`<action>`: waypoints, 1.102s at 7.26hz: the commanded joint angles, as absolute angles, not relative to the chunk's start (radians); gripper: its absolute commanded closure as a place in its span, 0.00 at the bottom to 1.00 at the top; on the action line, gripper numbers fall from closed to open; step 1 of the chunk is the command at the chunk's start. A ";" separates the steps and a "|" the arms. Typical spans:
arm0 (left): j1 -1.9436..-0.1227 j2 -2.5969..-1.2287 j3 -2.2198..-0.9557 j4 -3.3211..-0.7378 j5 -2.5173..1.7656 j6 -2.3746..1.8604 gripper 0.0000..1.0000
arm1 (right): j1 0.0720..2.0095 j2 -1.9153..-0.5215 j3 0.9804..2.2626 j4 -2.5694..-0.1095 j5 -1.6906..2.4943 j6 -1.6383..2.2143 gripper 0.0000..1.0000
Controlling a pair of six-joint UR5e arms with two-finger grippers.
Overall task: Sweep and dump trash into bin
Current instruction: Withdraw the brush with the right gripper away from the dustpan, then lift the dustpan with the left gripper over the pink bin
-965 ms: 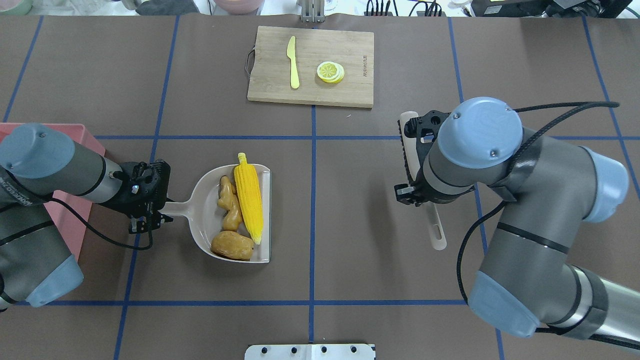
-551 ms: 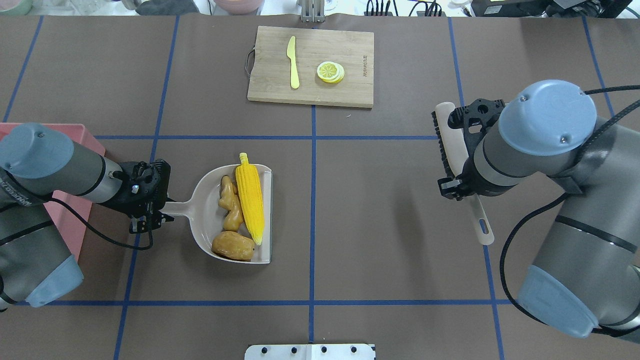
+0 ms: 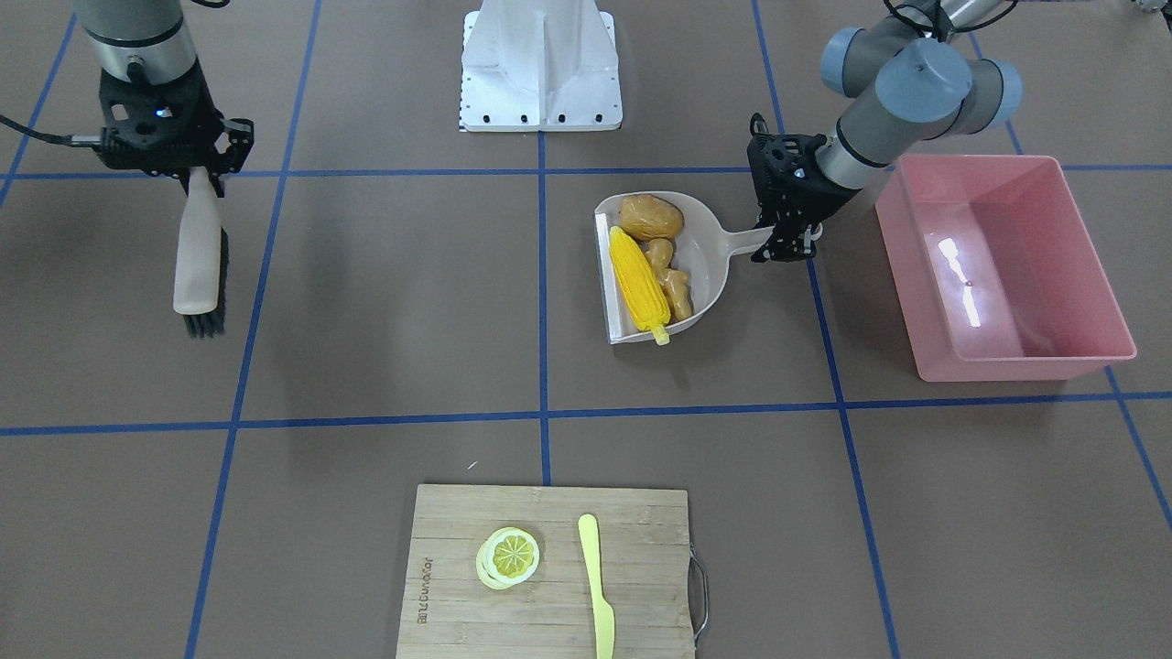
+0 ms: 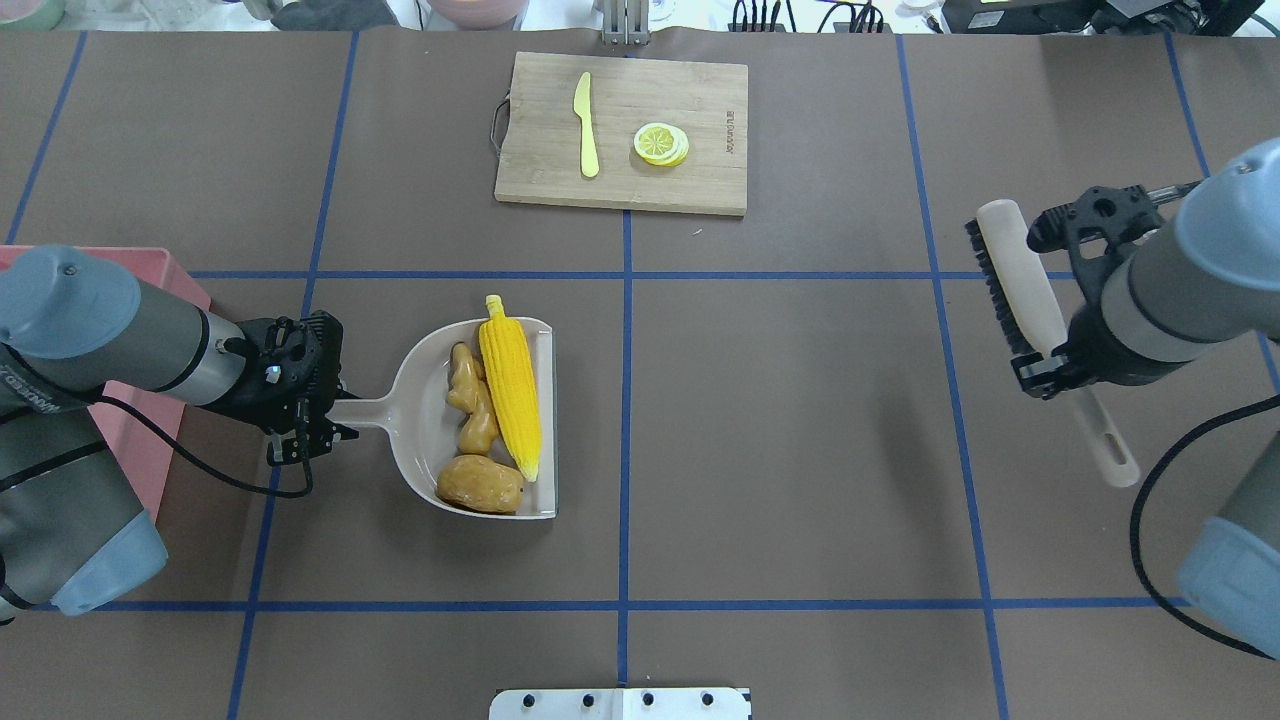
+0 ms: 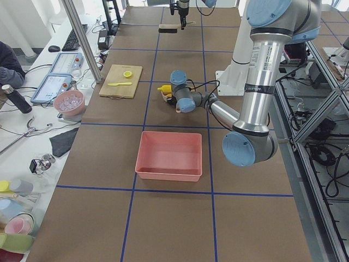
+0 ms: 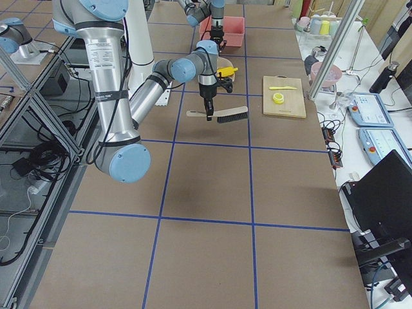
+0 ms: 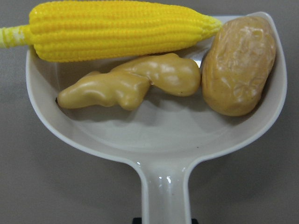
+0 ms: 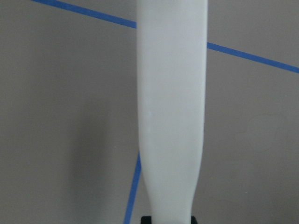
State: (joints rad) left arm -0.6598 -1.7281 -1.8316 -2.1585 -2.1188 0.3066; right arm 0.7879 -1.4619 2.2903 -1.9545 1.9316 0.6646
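Note:
The beige dustpan [image 4: 420, 420] holds the yellow corn cob [image 4: 511, 385], the tan ginger root [image 4: 472, 410] and the brown potato [image 4: 480, 484]. My left gripper [image 4: 325, 425] is shut on the dustpan's handle. The left wrist view shows the corn [image 7: 117, 30], ginger [image 7: 131, 84] and potato [image 7: 238, 65] lying in the pan. The pink bin [image 3: 998, 265] stands empty beside the left arm, on the side away from the pan. My right gripper [image 4: 1050, 370] is shut on a beige brush [image 4: 1020, 280] with black bristles, far to the right of the pan.
A wooden cutting board [image 4: 622, 132] at the table's far middle carries a pale yellow knife [image 4: 585, 125] and a lemon slice [image 4: 660, 143]. The white robot base plate [image 4: 620, 703] sits at the near edge. Blue tape lines cross the brown table.
My right arm has carried the brush well to the right, away from the dustpan. The dustpan with the three foods has shifted slightly right in my left gripper.

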 commanded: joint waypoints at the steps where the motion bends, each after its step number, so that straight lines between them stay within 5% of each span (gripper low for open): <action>1: -0.660 -1.732 -1.833 -2.233 -2.120 0.247 0.67 | 0.874 -1.624 2.263 -1.884 1.962 0.494 1.00; 4: -0.673 -1.677 -1.888 -2.360 -2.111 0.129 0.67 | 0.916 -1.768 2.137 -1.555 2.038 0.515 1.00; 8: -0.811 -1.302 -1.970 -2.695 -2.111 -0.050 0.67 | 0.920 -1.836 1.871 -1.135 2.063 0.626 1.00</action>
State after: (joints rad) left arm -0.7585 -1.4380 -1.9600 -2.5509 -2.1104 0.0169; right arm 0.9190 -1.8297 1.9771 -1.2722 2.0594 0.6057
